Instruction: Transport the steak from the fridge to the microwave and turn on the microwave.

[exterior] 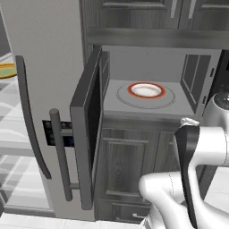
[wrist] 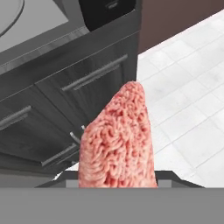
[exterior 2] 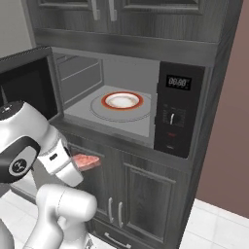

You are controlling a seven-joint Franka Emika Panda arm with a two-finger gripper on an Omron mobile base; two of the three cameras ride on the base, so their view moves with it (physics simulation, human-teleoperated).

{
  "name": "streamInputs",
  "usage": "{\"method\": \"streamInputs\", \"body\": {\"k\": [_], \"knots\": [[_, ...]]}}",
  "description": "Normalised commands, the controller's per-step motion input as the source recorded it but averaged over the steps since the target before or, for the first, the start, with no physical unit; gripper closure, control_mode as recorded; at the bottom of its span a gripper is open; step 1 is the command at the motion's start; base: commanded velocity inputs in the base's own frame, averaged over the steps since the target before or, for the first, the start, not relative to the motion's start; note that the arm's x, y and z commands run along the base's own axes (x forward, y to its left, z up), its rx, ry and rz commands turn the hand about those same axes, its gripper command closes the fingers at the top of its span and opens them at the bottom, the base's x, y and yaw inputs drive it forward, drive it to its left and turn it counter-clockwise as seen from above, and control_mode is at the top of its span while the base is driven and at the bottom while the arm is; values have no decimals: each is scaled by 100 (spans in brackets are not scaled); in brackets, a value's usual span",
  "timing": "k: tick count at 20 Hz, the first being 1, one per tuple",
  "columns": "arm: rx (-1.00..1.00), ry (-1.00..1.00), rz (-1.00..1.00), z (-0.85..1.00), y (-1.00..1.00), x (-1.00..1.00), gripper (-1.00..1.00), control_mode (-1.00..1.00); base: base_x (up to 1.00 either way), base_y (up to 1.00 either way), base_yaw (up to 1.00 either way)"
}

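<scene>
My claw (exterior 2: 83, 164) is clamped on the steak (exterior 2: 86, 161), left of centre in the right base view, below the microwave (exterior 2: 127, 104) opening. Beyond it, the door stands open, a red-rimmed white plate on the turntable (exterior 2: 122, 101). Remaining: place steak, close door, start.

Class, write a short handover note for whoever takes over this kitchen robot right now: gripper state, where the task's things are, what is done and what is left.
Gripper: shut on the steak, carried in front of the lower cabinets, below the microwave's opening.
Microwave: door swung wide open; the turntable carries a red-rimmed white plate.
Fridge: to the left of the microwave, open, with glass shelves showing.
Done: steak taken out of the fridge and brought to the microwave; door opened.
Left: lift the steak onto the turntable, release it, shut the door, start the microwave at its control panel.
</scene>
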Motion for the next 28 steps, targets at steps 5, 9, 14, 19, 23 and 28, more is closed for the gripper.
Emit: {"method": "streamInputs", "body": {"k": [5,9,14,19,23,28], "knots": [[-5,0,8,0,11,48,100,-100,0,0,0],[-1,0,7,0,18,50,100,-100,0,0,0],[0,0,8,0,1,51,100,-100,0,0,0],[0,0,8,0,0,47,100,-100,0,0,0],[0,-1,9,0,0,53,100,-100,0,0,0],[0,-12,7,0,0,36,100,-100,0,0,0]]}}
